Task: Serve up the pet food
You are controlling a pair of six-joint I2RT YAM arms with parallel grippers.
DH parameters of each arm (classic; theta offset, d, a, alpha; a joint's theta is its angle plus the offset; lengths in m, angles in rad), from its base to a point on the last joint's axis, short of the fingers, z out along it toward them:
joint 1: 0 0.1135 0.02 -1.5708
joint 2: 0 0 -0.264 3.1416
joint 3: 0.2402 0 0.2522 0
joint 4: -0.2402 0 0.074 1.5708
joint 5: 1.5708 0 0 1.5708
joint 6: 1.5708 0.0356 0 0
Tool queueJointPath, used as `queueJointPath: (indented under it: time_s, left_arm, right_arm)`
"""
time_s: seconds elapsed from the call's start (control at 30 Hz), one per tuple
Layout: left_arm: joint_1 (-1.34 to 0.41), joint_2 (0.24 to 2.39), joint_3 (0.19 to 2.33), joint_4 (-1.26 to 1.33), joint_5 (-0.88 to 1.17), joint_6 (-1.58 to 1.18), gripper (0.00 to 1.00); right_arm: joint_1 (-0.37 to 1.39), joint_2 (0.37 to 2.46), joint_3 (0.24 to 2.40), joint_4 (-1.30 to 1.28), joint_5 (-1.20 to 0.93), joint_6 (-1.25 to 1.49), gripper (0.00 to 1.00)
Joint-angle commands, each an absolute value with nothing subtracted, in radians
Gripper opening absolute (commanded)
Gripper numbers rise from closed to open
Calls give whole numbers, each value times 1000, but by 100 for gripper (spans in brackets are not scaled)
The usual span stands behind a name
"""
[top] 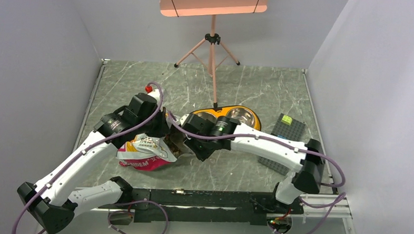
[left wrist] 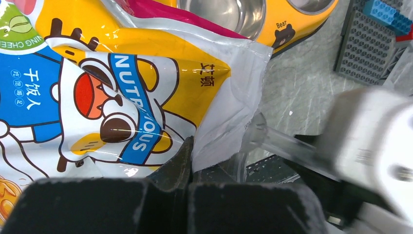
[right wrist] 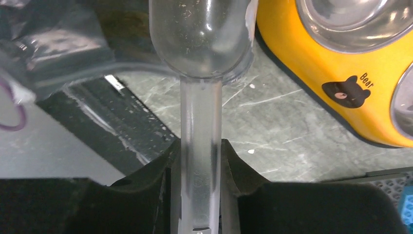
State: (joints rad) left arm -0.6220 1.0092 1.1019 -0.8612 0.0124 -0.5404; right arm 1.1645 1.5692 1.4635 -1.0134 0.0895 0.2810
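Observation:
The white-and-yellow cartoon-print pet food bag lies on the table left of centre, red-magenta band toward the near edge. My left gripper is shut on the bag's white top edge, which is pinched between the fingers. My right gripper is shut on the handle of a clear plastic scoop. The scoop's bowl looks empty and sits at the bag's mouth; it also shows in the left wrist view. Brown kibble shows in the bag's open mouth.
The yellow double-bowl feeder with steel bowls stands just behind the grippers; it also shows in the right wrist view and the left wrist view. A grey studded baseplate lies right. A pink tripod stand stands at the back.

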Motion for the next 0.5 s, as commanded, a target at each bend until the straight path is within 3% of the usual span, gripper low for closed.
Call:
queueJointPath:
  time_s: [0.0,0.27,0.47]
  left_arm:
    - [-648,945,1127,-670,170,-647,0]
    - [-649,913,1074,-652,178,-703,0]
    - [-636,860,1056,-737,48,-701,0]
  right_arm:
    - [1162,1613,1531,-1068,221,219,0]
    - [1163,1730,1603,-979,196,146,0]
    - [1157,1960,1750,-660,198,66,0]
